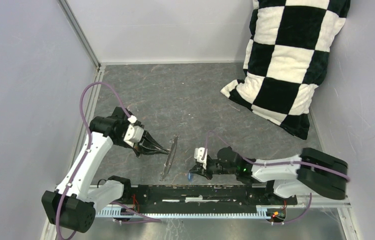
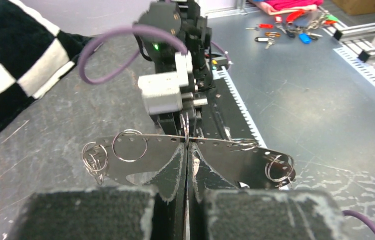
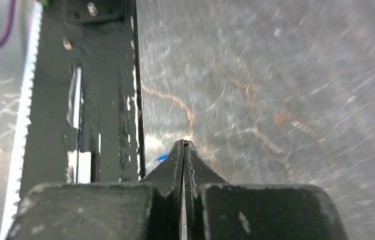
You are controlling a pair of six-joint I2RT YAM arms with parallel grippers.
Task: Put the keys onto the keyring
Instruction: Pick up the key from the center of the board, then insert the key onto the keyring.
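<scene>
My left gripper (image 1: pixel 162 149) (image 2: pixel 187 145) is shut on the keyring (image 1: pixel 168 160) (image 2: pixel 255 160). Here the keyring is a thin flat grey metal plate with a row of holes, and several small wire rings (image 2: pixel 130 145) hang from it. It stands on edge above the mat. My right gripper (image 1: pixel 194 171) (image 3: pixel 183 143) is shut, low over the mat near the front rail. A tiny blue key (image 1: pixel 190 176) lies at its tip. Only a blue sliver of the key (image 3: pixel 161 157) shows beside the left finger. Whether it is pinched cannot be seen.
A black-and-white chequered pillow (image 1: pixel 285 60) (image 2: pixel 5 75) leans in the back right corner. A black rail (image 1: pixel 200 192) (image 3: pixel 100 100) runs along the near edge. Grey walls close in the left, back and right sides. Coloured key tags (image 2: pixel 290 30) lie on the metal bench beyond the rail.
</scene>
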